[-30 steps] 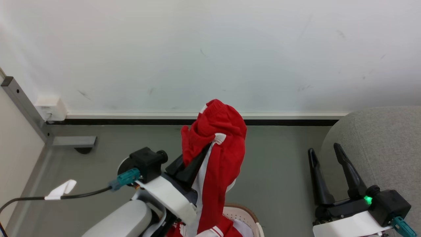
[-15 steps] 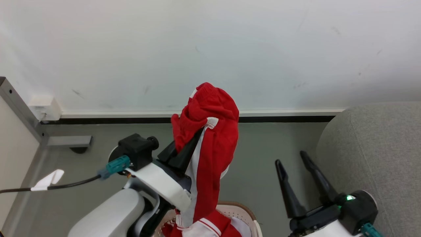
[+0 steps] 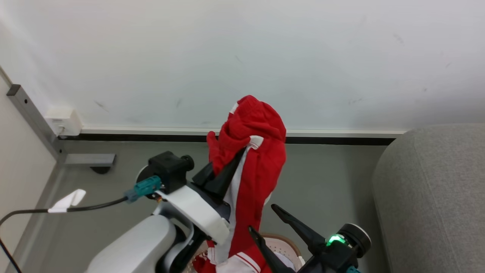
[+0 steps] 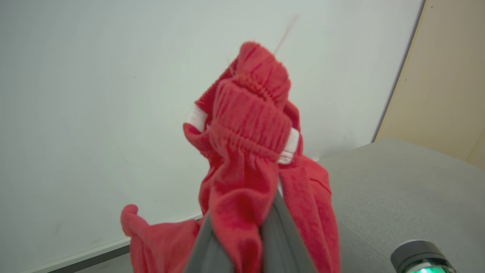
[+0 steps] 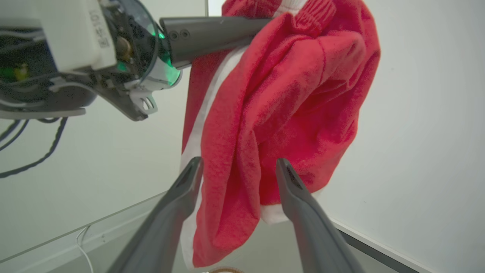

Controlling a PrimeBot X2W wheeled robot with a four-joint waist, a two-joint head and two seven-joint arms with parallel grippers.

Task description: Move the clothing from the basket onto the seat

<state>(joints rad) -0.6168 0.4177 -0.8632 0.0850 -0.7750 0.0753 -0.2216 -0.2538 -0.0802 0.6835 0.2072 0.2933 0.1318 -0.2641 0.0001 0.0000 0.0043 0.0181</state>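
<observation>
Left gripper [image 3: 237, 159] is clenched on the clothing [image 3: 261, 170] — red fabric with a white stripe is pinched between its two dark fingers and held up in front of the white wall [image 3: 242, 57]. In the left wrist view an elastic waistband is seen bunched above the fingertips. The rest is draped down over the fingers and hangs toward the basket [image 3: 285, 240].

The basket is cut off by the bottom edge of the head view, directly below the held garment, with its brown rim and perforated white side partly shown. Red-and-white cloth is seen at its mouth. Whether that is the hanging end or a separate piece cannot be told.

Right gripper [image 3: 262, 217] is released — jaws are spread wide and nothing is gripped. It is placed low in the head view, right of the left arm, with its fingers pointed up and left at the hanging fabric. In the right wrist view the red cloth is seen between and beyond its two fingers; contact cannot be told.

The light-grey seat [image 3: 435, 189] is set at the right on the grey floor [image 3: 326, 178], beside the wall.
</observation>
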